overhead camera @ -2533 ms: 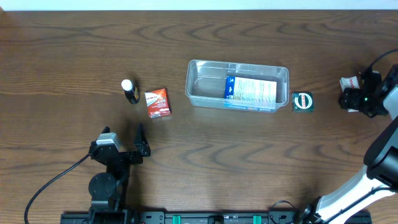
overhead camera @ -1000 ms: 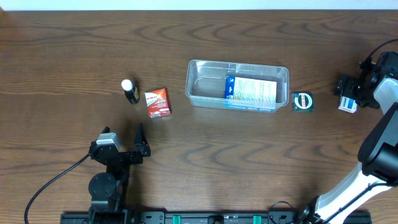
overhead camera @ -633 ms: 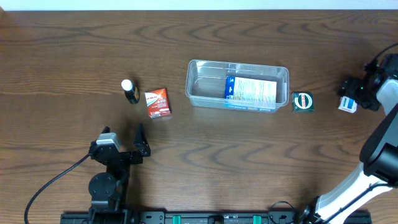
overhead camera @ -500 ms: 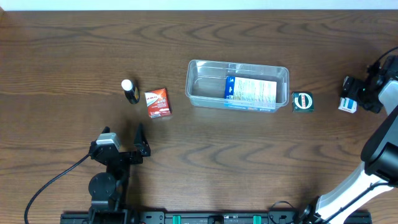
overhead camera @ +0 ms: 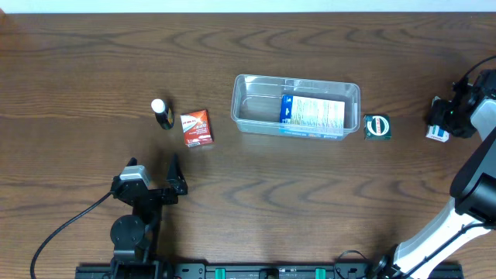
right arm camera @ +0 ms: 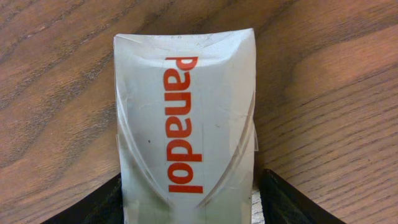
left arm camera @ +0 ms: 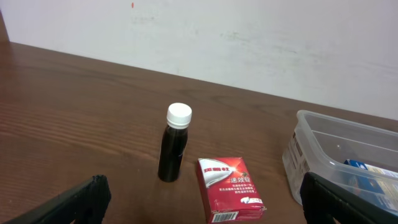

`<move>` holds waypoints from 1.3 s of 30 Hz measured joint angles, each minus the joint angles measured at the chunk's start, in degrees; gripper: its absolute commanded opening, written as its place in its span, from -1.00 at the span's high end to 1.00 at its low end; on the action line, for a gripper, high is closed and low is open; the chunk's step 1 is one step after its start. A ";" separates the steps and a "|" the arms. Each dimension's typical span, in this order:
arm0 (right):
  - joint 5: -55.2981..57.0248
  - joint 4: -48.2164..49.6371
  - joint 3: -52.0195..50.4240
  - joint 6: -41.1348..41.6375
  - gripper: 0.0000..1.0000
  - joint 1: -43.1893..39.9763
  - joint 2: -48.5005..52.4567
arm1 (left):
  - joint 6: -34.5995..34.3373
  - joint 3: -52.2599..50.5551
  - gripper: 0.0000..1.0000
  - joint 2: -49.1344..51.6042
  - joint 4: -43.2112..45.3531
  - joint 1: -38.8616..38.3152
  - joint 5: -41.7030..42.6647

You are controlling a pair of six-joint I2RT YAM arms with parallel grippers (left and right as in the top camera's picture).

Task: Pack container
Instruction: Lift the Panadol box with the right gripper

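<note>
Container (overhead camera: pixel 256 113), long axis left-to-right, well left of right gripper (overhead camera: pixel 442 125) jaws closing on Panadol box (right arm camera: pixel 186 124); left gripper (overhead camera: pixel 177 177) jaws apart.

Left arm (overhead camera: pixel 138 203) is black, with a cable (overhead camera: pixel 70 225); right arm (overhead camera: pixel 471 187) has white links.

Dark bottle (left arm camera: pixel 175 143) beside red carton (left arm camera: pixel 231 188)

The container (overhead camera: pixel 256 108) sits just right of the frame's centre, slightly above the middle, with 1 flat box (overhead camera: pixel 312 112) lying in its right half. Just right of it lies a small packet (overhead camera: pixel 377 126). Left of the container lies the carton (overhead camera: pixel 196 128); just left of that, slightly higher, 1 bottle (overhead camera: pixel 161 114) stands upright. At the far right edge, the Panadol box (overhead camera: pixel 438 132) sits between the 2 fingers of the right gripper (right arm camera: pixel 189 200).
</note>
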 measured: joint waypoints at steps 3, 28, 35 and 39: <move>0.52 -0.02 0.00 -0.17 -0.08 0.00 0.02 | 0.00 0.00 -0.96 0.00 -0.02 0.00 0.00; 2.21 -12.87 10.62 -0.59 0.14 7.21 -5.86 | 0.00 0.00 -0.96 0.00 0.00 0.00 0.00; -2.12 -21.27 23.45 -5.44 0.11 18.56 -14.43 | 0.00 0.00 -0.96 0.00 -0.02 0.00 0.00; -5.11 -26.73 25.77 -11.76 0.21 26.99 -17.38 | 0.00 0.00 -0.96 0.00 0.00 0.00 0.00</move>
